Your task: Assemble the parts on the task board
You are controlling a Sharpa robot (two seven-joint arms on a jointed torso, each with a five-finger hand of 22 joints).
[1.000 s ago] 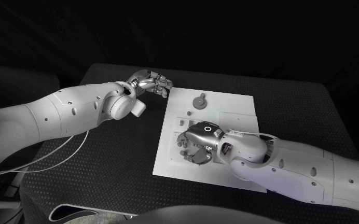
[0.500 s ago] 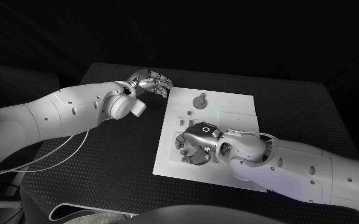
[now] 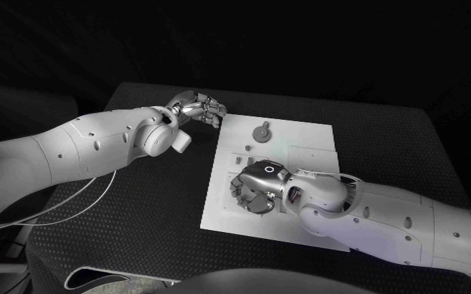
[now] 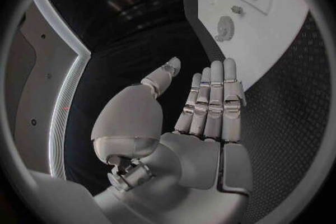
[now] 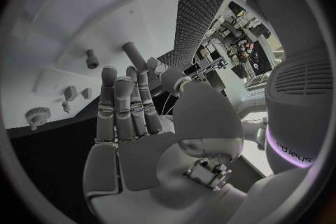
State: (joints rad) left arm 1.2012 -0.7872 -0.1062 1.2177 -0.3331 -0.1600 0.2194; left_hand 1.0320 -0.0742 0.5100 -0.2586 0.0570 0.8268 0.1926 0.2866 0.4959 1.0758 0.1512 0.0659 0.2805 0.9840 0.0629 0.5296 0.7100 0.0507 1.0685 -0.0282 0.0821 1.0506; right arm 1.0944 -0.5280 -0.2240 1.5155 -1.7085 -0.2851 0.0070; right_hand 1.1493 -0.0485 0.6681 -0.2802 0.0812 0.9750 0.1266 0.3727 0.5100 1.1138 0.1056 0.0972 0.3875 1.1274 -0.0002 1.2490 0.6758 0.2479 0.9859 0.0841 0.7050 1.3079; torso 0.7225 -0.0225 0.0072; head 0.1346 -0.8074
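The closed right hand [image 3: 257, 188] is over the task board [image 3: 295, 137]; left hand [image 3: 199, 109] open beside it.

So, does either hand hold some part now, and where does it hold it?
Yes. The right hand holds a peg between thumb and fingertips; the left hand holds nothing, its fingers are extended.

Smooth matt white task board [image 3: 295, 145] on dimpled black table [image 3: 147, 205].
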